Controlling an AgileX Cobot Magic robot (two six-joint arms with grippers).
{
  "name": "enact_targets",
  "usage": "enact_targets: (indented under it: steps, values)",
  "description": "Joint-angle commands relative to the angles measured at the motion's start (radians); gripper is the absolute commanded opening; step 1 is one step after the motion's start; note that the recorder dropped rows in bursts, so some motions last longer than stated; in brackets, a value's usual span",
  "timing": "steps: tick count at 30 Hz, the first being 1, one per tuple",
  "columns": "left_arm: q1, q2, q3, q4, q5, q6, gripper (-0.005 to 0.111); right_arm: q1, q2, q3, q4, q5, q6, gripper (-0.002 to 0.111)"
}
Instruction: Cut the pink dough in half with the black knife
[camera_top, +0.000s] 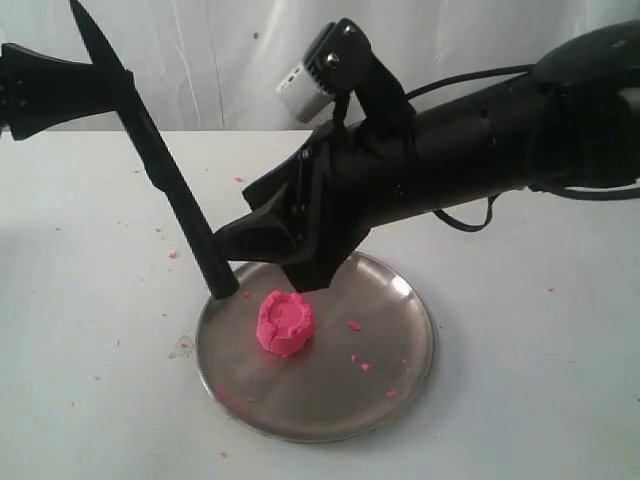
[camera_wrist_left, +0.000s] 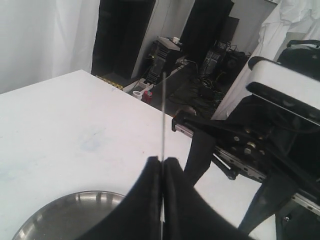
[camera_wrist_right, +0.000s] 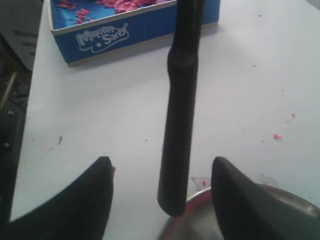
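Observation:
The pink dough (camera_top: 285, 322), a round lump with a dented top, sits left of centre on the steel plate (camera_top: 410, 350). The black knife (camera_top: 160, 165) hangs slanted, tip up, with its handle end just above the plate's far-left rim. My left gripper (camera_top: 105, 80) is shut on its blade; the left wrist view shows the fingers (camera_wrist_left: 150, 200) pressed on the thin blade edge (camera_wrist_left: 163, 120). My right gripper (camera_top: 265, 262) is open, its fingers (camera_wrist_right: 95, 195) either side of the knife handle (camera_wrist_right: 179, 125) without touching it. The dough is hidden in both wrist views.
A blue sand box (camera_wrist_right: 100, 30) with pink bits stands on the table beyond the knife. Pink crumbs (camera_top: 355, 325) lie on the plate and table. The right arm (camera_top: 480, 140) stretches over the plate's far side. The plate rim (camera_wrist_left: 60, 200) shows under my right gripper.

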Motion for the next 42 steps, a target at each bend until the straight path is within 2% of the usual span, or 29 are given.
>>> enact_targets:
  steps: [1,15,23,27,31,39,42]
  values:
    - [-0.052,-0.003,-0.003,-0.027,0.098,-0.011,0.0,-0.007,0.051,-0.034,0.064,0.082,-0.066,0.051]
    - [-0.061,-0.003,-0.003,-0.033,0.098,-0.011,0.0,-0.007,0.136,-0.051,0.072,0.072,-0.087,0.049]
    - [-0.061,-0.003,-0.003,-0.033,0.098,-0.007,0.0,-0.01,0.145,-0.051,0.077,0.036,-0.084,0.034]
    - [-0.061,-0.003,-0.003,-0.033,0.098,-0.007,0.0,-0.011,0.145,-0.051,0.079,0.018,-0.077,0.02]
    - [-0.061,-0.003,-0.003,-0.033,0.098,-0.007,0.0,-0.011,0.143,-0.051,0.097,0.018,-0.077,0.001]
    - [-0.061,-0.003,-0.003,-0.033,0.098,-0.011,0.001,-0.011,0.103,-0.051,0.106,0.016,-0.072,0.0]
    - [-0.061,-0.003,-0.003,-0.045,0.098,-0.02,0.014,-0.011,0.086,-0.051,0.104,-0.006,-0.048,0.0]
